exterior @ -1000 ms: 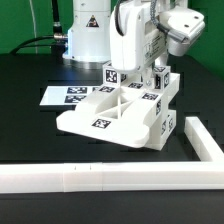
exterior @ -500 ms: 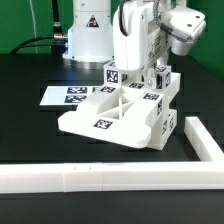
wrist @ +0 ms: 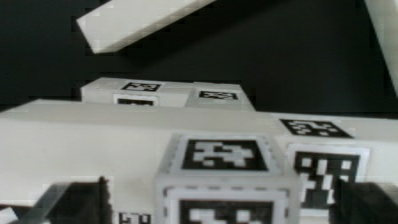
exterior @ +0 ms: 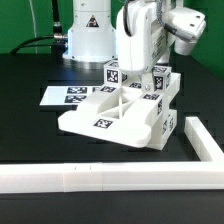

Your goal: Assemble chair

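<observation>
The chair stands partly joined in the middle of the black table: a glossy white X-braced panel lying flat against blocky tagged pieces. My gripper hangs straight over its back corner, around an upright tagged post. In the wrist view my gripper is open. Its dark fingers stand on either side of the tagged post top with a gap on each side. Nothing is held.
A long white L-shaped rail runs along the front and up the exterior view's right. The marker board lies behind the chair at the exterior view's left. The arm's white base stands at the back.
The jaws were shut on the upright tagged post and have now spread wide, letting it go. The arm has hardly moved, and the chair pieces stay in place.
</observation>
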Tool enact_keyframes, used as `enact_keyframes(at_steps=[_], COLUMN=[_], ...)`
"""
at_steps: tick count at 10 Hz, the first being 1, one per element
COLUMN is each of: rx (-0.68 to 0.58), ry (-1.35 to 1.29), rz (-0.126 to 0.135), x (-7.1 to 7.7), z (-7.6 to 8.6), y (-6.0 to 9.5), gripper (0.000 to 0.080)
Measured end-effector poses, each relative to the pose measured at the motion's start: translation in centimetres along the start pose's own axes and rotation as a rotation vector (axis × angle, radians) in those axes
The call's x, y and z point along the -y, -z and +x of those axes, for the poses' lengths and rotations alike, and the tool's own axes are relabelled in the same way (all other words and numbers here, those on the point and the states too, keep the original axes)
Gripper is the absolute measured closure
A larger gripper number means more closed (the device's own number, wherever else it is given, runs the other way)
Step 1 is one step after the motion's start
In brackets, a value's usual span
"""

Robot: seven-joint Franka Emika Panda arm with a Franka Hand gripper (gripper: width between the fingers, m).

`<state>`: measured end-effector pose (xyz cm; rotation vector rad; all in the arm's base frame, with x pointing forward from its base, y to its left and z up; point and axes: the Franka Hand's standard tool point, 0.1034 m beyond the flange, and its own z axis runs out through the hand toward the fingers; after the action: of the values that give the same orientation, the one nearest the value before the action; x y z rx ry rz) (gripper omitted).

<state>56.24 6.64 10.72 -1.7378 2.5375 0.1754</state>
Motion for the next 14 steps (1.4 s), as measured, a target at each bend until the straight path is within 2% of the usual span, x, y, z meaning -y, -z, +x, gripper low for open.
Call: enact_keyframes(at_steps=[3,5,9,12,14], rx=[0.0,0.009,0.01,0.003,-0.005], ry=[0.277,0.435,0.675,0.957,1.112], rz=[-0.004,-0.018,-0.017,-0.02,-0.029], x=[0.15,0.28,0.28,0.15,-0.19], z=[0.13,-0.13,-0.06,-0.39,-0.65], y=[0.14,0.53,0.5,0.49,0.29], gripper=[0.0152,0.015,0.015,0.015,0.015])
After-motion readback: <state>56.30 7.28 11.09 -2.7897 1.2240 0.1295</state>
